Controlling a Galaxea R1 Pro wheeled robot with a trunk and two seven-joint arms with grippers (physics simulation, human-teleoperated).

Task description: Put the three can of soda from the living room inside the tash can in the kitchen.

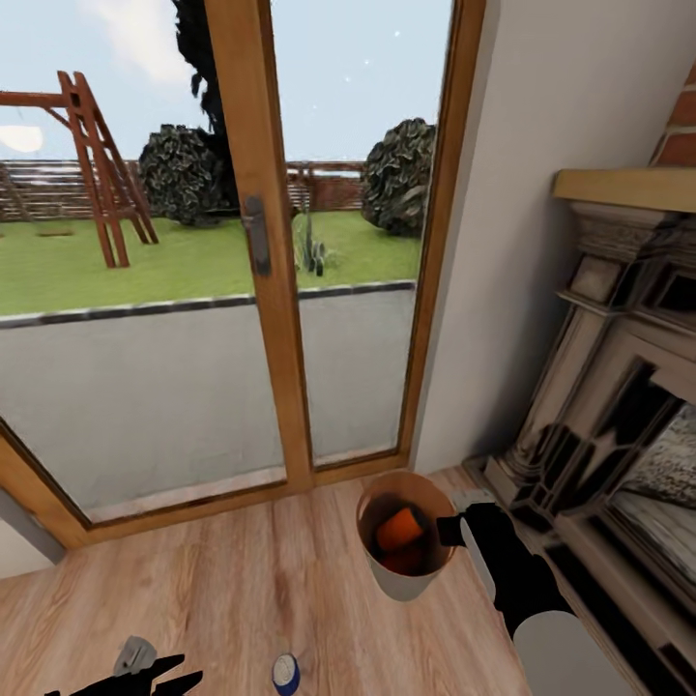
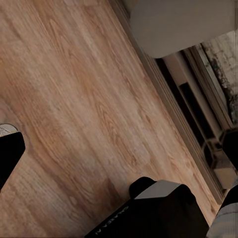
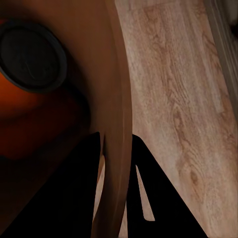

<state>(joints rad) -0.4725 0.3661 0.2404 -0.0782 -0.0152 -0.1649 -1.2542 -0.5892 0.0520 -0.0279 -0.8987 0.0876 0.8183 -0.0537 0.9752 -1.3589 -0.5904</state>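
Observation:
The light grey trash can [image 1: 411, 578] sits low over the wood floor beside the fireplace. My right gripper [image 1: 449, 530] is shut on its rim, one finger inside the wall and one outside, as the right wrist view shows [image 3: 116, 144]. Two orange soda cans lie in its copper inside [image 3: 106, 74]: one [image 1: 399, 530] on top, the other [image 1: 401, 559] under it; a can's dark end [image 3: 32, 54] faces the wrist camera. The blue soda can [image 1: 285, 673] stands on the floor near my base. My left gripper [image 1: 184, 674] is open and empty, left of the blue can.
A wood-framed glass patio door [image 1: 256, 242] stands ahead, with a garden outside. The stone fireplace [image 1: 619, 387] runs along the right, close to my right arm. A white wall [image 1: 522, 242] fills the corner between them. Plank floor [image 1: 242, 580] spreads out to the left.

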